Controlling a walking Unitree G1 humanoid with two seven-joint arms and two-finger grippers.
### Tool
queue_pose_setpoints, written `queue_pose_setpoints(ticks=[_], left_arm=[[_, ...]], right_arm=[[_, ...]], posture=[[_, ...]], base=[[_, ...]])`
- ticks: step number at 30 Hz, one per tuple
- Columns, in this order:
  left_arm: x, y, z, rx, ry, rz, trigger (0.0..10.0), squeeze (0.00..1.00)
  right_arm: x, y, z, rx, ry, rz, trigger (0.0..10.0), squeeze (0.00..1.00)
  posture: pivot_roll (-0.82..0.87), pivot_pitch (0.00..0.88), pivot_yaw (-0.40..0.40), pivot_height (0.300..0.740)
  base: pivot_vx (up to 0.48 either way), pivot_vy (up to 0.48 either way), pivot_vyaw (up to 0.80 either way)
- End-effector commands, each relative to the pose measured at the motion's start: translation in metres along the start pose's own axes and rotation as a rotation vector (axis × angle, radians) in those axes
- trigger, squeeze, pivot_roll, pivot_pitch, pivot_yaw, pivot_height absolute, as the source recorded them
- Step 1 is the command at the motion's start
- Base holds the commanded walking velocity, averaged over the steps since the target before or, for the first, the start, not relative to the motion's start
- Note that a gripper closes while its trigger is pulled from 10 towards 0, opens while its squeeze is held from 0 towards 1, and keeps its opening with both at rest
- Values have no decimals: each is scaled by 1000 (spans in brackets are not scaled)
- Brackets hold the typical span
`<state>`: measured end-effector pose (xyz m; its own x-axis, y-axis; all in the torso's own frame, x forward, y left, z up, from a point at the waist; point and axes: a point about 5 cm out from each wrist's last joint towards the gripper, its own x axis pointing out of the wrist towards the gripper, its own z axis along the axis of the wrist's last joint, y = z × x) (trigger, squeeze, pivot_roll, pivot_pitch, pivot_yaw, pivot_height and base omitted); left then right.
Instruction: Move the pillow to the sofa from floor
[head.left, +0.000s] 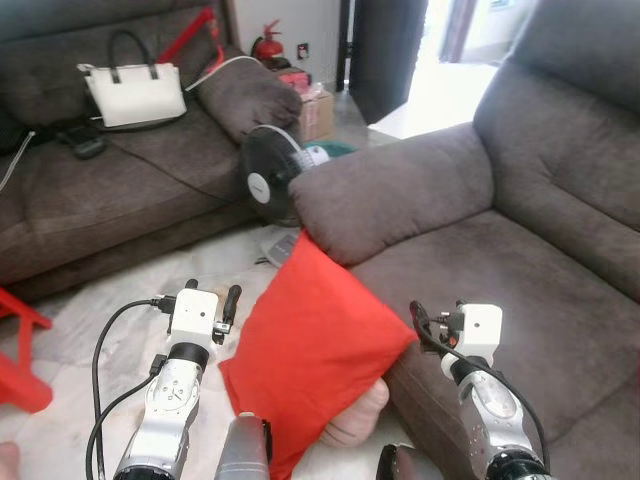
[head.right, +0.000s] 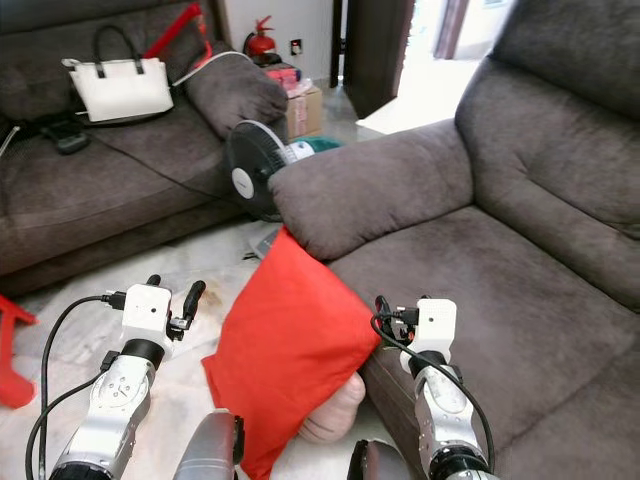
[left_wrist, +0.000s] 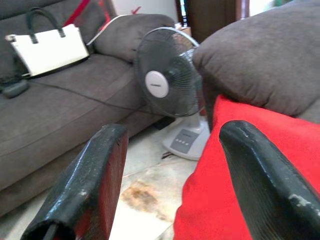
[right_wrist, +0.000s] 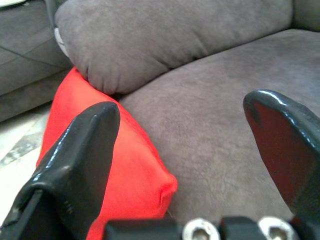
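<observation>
1. The task is not done. The red pillow (head.left: 315, 345) leans on edge against the front of the sofa (head.left: 520, 260), its top corner tucked under the armrest (head.left: 400, 195) and its lower end down toward the floor (head.left: 110, 300). It sits between your two tools, just beside each.

2. What's left, as far as you can judge: take hold of the pillow, raise it above the seat edge, and lay it on the seat cushion (right_wrist: 210, 125), which lies straight ahead of your right tool.

3. Your left tool (head.left: 211, 303) is wide open and holds nothing. Through its wrist camera the pillow's edge sits just behind one finger, and whether that finger touches the fabric you cannot tell. Beyond the tool stands a fan (left_wrist: 167, 82) on the floor.

4. Your right tool (head.right: 392, 310) is also wide open and empty. It hovers at the pillow's upper right corner, over the front edge of the seat. The wrist view shows the pillow beside one finger and the seat cushion between the two.

5. Something pale and rounded (head.left: 360, 420) shows under the pillow's lower edge, close to your body. What it is, you cannot tell.

6. Further off past your left tool, a white handbag (head.left: 133, 92) rests on a second sofa (head.left: 90, 190).
</observation>
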<state>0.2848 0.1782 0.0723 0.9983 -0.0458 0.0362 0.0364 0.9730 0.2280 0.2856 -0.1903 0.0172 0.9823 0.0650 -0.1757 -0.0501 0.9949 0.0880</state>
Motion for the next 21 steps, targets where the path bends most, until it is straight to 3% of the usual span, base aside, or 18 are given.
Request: queue_pose_setpoints(ticks=[1,12,21], left_arm=[[4,3,5,-1,-17,7,10000,0],[5,1,5,-6,-13,1,10000,0],[5,1,5,-8,-12,-3,10000,0]], right_arm=[[2,2,2,-16,-1,16,10000,0],[2,5,1,-29,3,28,10000,0],[3,5,1,-4,7,21,10000,0]], posture=[[174,63,-27,633],[176,69,-29,633],[175,70,-28,633]], base=[[0,0,0],[0,0,664],[0,0,0]])
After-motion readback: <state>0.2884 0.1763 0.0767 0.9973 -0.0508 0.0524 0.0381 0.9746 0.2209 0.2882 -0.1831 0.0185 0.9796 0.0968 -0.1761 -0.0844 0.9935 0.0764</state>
